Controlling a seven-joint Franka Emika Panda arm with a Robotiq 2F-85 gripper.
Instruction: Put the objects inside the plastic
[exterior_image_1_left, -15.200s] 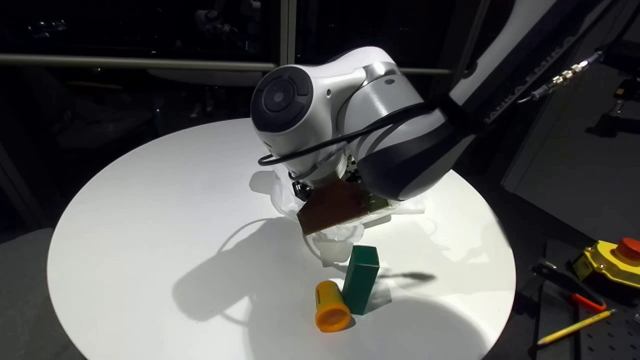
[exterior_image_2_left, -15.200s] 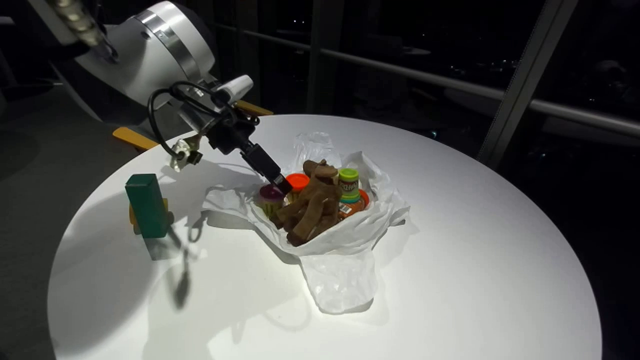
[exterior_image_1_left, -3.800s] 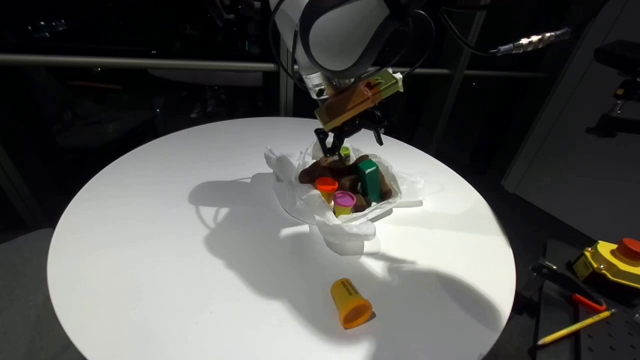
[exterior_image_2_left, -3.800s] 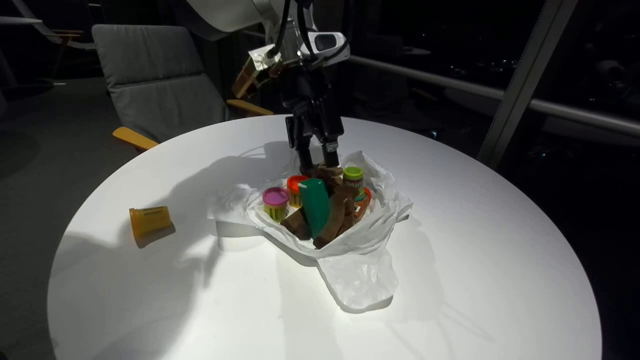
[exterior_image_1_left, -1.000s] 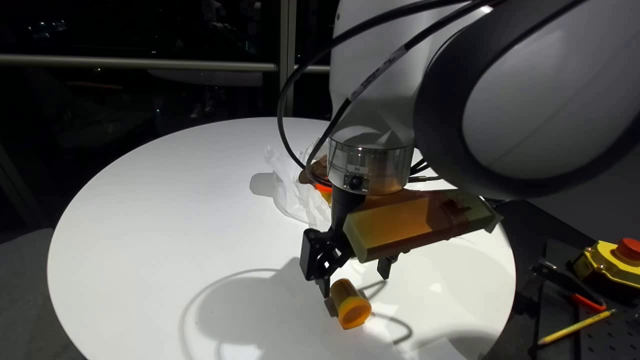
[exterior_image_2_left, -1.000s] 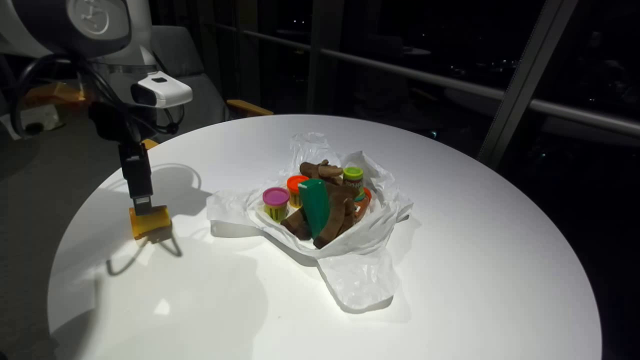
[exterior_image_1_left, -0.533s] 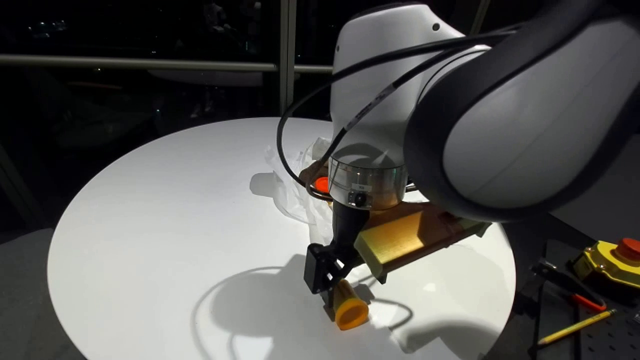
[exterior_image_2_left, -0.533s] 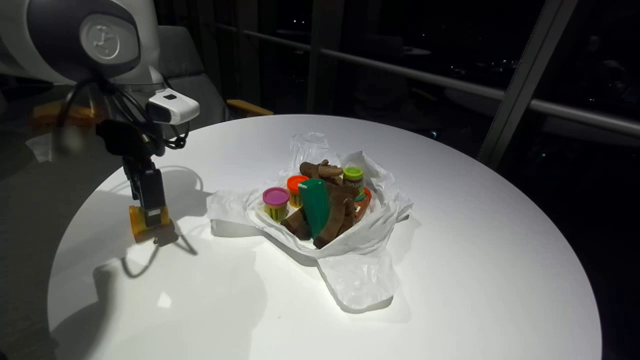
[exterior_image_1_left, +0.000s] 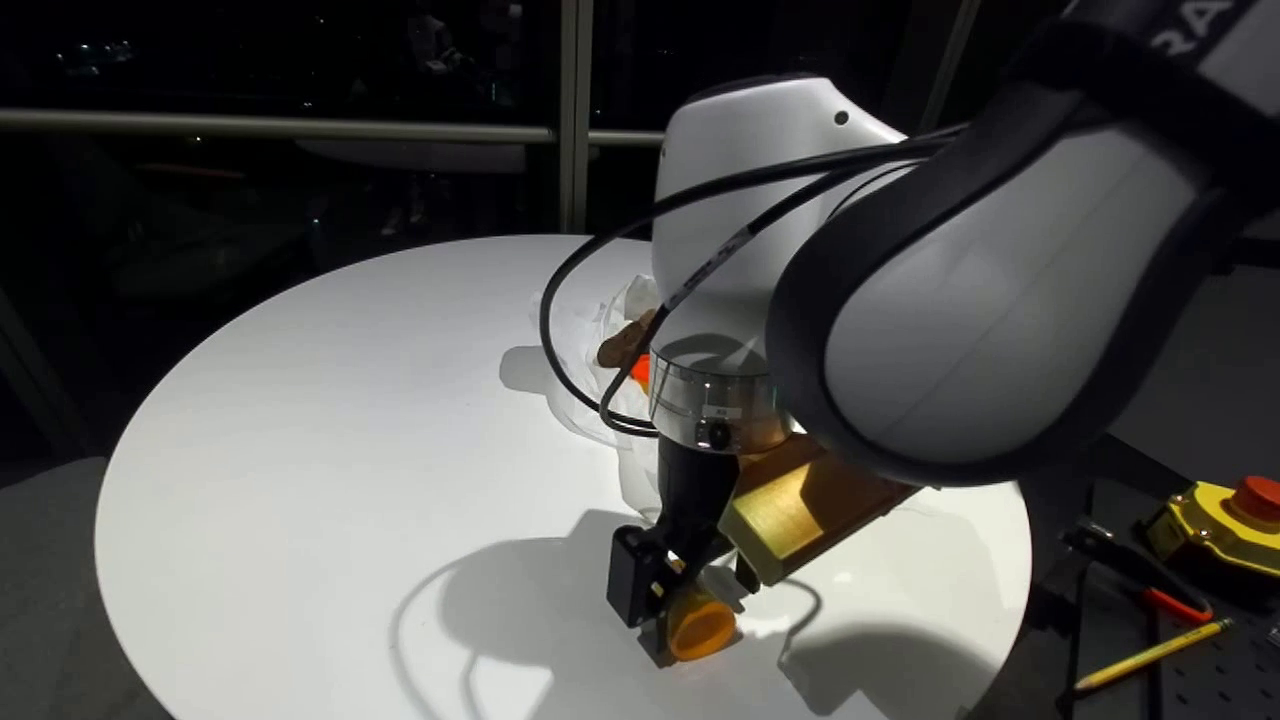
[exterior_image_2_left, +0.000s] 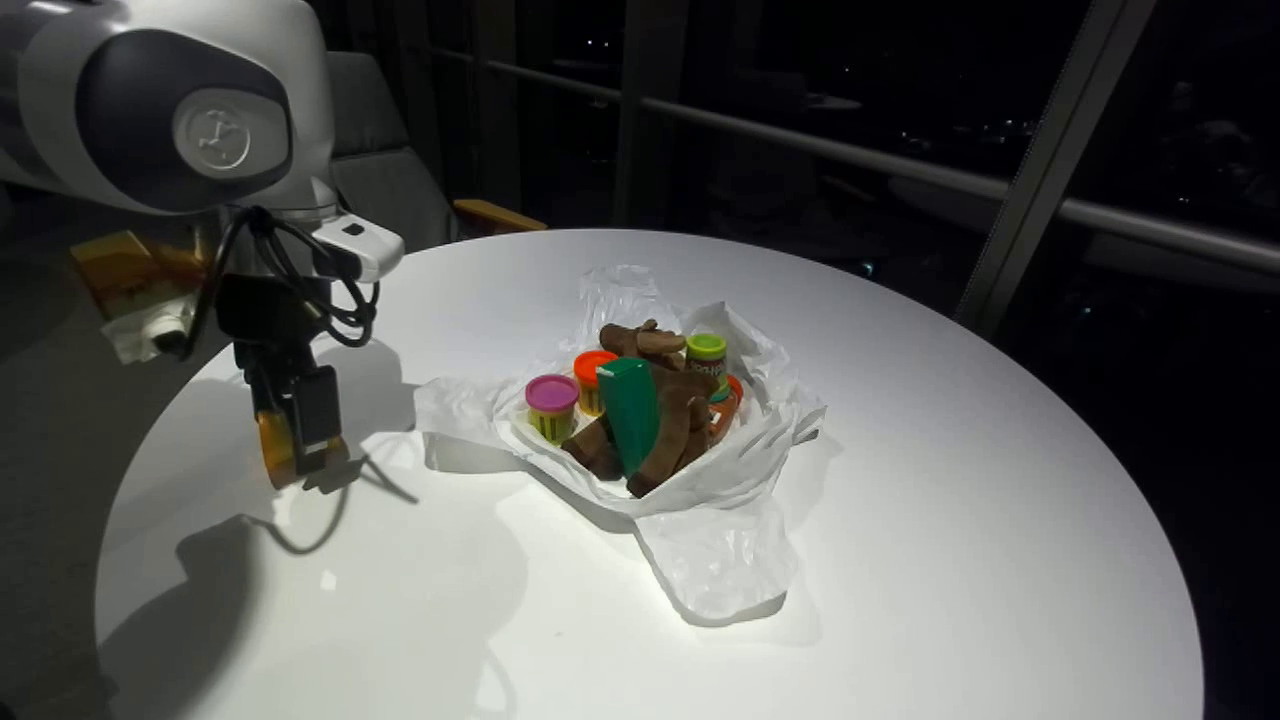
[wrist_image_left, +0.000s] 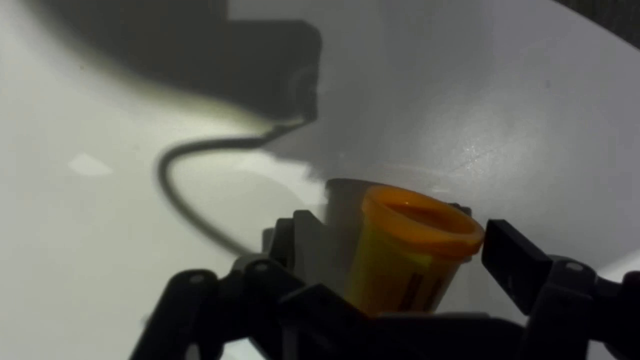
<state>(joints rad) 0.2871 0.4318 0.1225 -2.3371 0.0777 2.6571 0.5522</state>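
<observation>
A yellow cup with an orange rim (exterior_image_1_left: 702, 632) lies on its side on the white table, near the edge. My gripper (wrist_image_left: 397, 235) is open, with a finger on either side of the cup (wrist_image_left: 400, 250); the right finger is at its rim, the left finger stands apart. In an exterior view the gripper (exterior_image_2_left: 305, 455) partly hides the cup (exterior_image_2_left: 274, 450). The spread white plastic (exterior_image_2_left: 710, 560) holds a green box (exterior_image_2_left: 628, 415), a brown plush toy (exterior_image_2_left: 680, 445), and tubs with purple (exterior_image_2_left: 552, 395), orange (exterior_image_2_left: 590, 372) and lime (exterior_image_2_left: 707, 362) lids.
The arm hides most of the plastic (exterior_image_1_left: 585, 400) in an exterior view. A side surface beyond the table edge bears a yellow box with a red button (exterior_image_1_left: 1230, 525) and a pencil (exterior_image_1_left: 1150, 657). A grey chair (exterior_image_2_left: 385, 170) stands behind the table.
The green box went from beside the cup into the plastic. The arm then came back to the cup, and over the last second the open gripper has lowered around it.
</observation>
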